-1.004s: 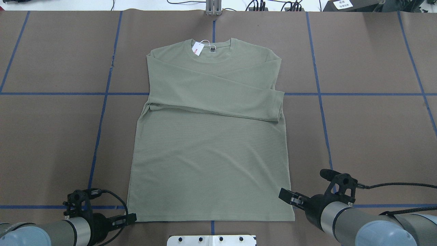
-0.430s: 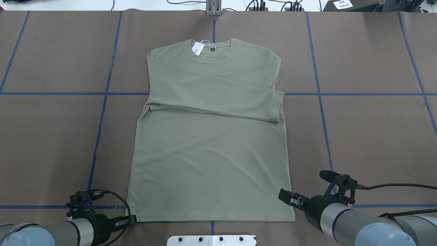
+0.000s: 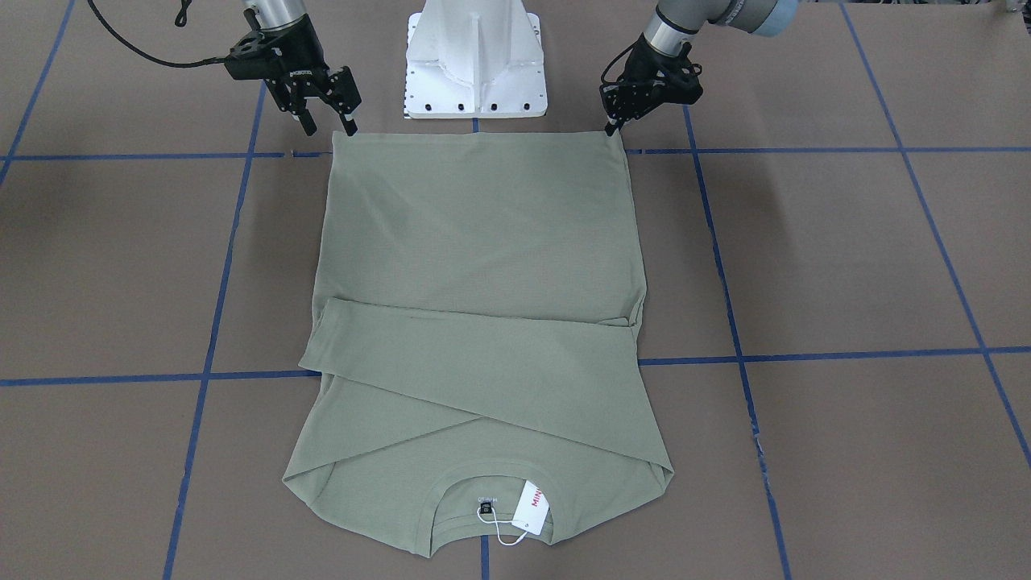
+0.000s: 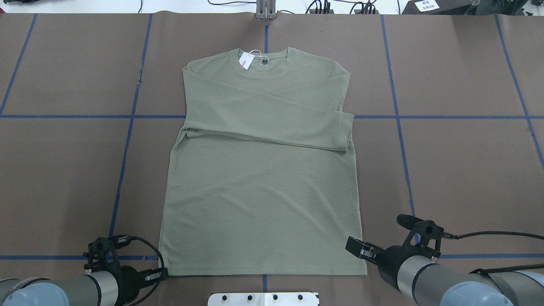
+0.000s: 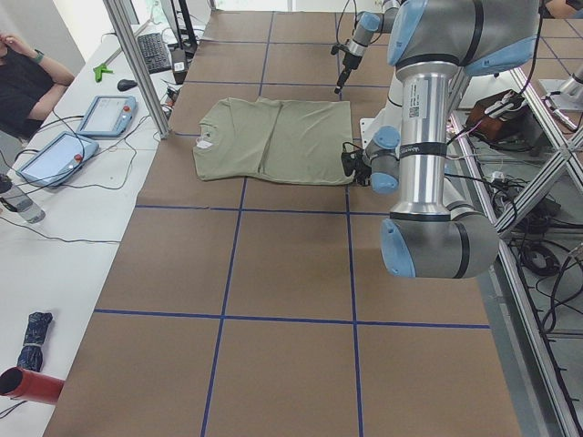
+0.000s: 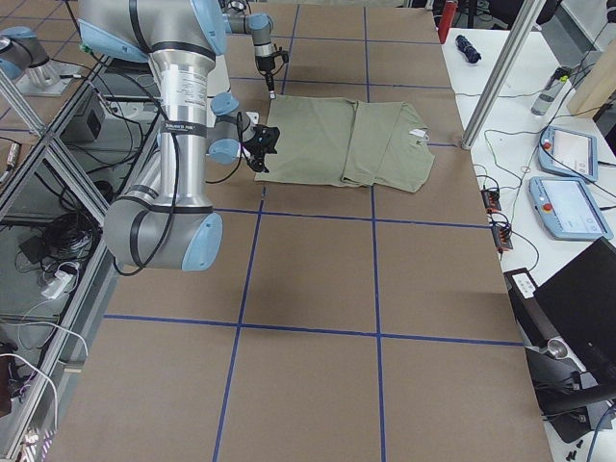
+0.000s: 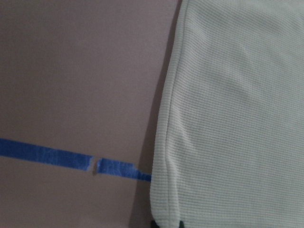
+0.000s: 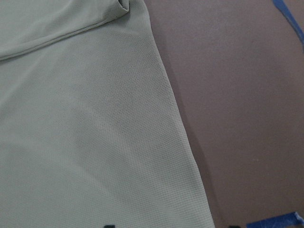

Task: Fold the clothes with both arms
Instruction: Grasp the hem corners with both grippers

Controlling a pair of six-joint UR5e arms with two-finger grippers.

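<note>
The pale olive-green shirt (image 4: 261, 191) lies flat, front up, on the brown table, with both sleeves folded across the chest. Its white hang tag (image 4: 245, 60) sits at the collar on the far side. My left gripper (image 4: 160, 274) is at the near left hem corner. In the left wrist view its fingertips (image 7: 155, 222) stand close together with the shirt corner (image 7: 166, 209) between them. My right gripper (image 4: 356, 250) is open just above the near right hem corner. In the front view its fingers (image 3: 348, 125) stand apart beside the hem (image 3: 475, 138).
The white pedestal base (image 4: 263, 298) stands at the near edge between the arms. Blue tape lines (image 4: 127, 140) cross the brown table cover. A metal post (image 4: 266, 10) stands at the far edge. A side table with tablets (image 5: 105, 114) and a seated person (image 5: 23, 73) lie beyond.
My left gripper has slid a little back and inward onto the near left hem corner, and its fingers have narrowed. My right gripper has barely moved above the near right corner. The shirt has not moved.
</note>
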